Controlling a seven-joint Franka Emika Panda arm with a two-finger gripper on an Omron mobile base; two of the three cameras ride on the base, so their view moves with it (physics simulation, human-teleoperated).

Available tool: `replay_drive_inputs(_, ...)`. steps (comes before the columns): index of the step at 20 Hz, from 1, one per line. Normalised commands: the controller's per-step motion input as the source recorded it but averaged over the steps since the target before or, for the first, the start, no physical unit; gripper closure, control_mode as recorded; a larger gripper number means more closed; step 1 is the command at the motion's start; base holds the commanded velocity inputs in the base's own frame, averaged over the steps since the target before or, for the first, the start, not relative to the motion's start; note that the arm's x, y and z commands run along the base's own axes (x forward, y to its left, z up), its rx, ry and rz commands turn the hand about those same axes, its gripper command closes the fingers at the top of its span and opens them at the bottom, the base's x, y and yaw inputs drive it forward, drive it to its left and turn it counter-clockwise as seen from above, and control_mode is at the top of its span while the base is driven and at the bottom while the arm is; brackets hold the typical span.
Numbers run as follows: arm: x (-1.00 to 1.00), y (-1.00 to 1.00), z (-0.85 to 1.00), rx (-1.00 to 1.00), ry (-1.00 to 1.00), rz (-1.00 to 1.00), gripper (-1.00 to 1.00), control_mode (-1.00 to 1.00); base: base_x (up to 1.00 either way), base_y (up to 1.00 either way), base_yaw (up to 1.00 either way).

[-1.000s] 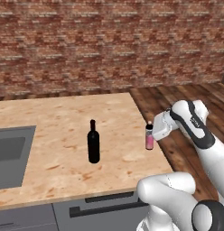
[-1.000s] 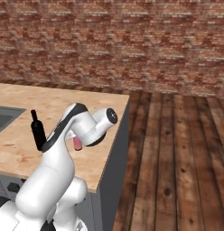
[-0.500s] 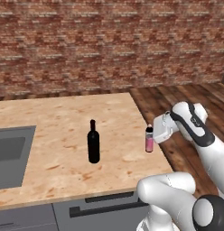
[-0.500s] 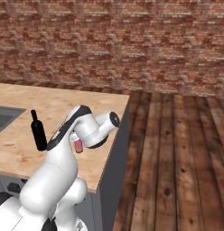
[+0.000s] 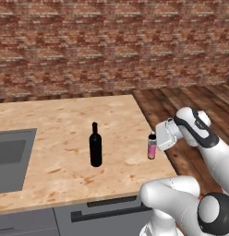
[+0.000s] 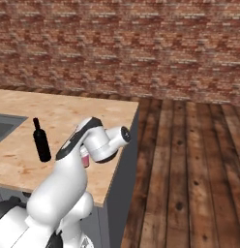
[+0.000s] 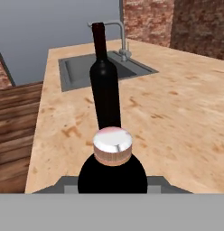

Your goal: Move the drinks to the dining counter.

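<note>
Standing unlabelled – black wine bottle [image 5: 95, 146], pink bottle [image 5: 152, 146], no writing

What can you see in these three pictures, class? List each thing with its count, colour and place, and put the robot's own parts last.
Wine bottle: one, black, upright mid-counter, right of the sink.
Pink bottle: one, pink with dark neck, upright near the counter's right edge, in the gripper.
Dining counter: one, light wood top, grey base.
Sink: one, grey, inset at the counter's left.
Faucet: one, silver, beside the sink.
Brick wall: one, red-brown, behind.
Floor: dark wood planks, right of the counter.
Gripper: one, shut on the pink bottle.
Arm: one, white with dark joints.
</note>
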Motion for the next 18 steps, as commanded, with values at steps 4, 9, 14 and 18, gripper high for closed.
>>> replay_drive_inputs(4, 0.04, 0.0, -0.24, 0.02, -0.02, 0.05, 1.0, -1.0, 0.0, 0.0, 0.0)
replay_drive_inputs(9, 0.07, 0.0, -0.26, 0.01, -0.05, 0.05, 1.0, -1.0, 0.0, 0.0, 0.0)
replay_drive_inputs(14, 0.07, -0.01, -0.24, 0.0, -0.08, 0.04, 1.0, -1.0, 0.0, 0.0, 0.0)
replay_drive_inputs(18, 0.04, 0.0, -0.19, 0.0, -0.05, 0.04, 1.0, -1.0, 0.0, 0.0, 0.0)
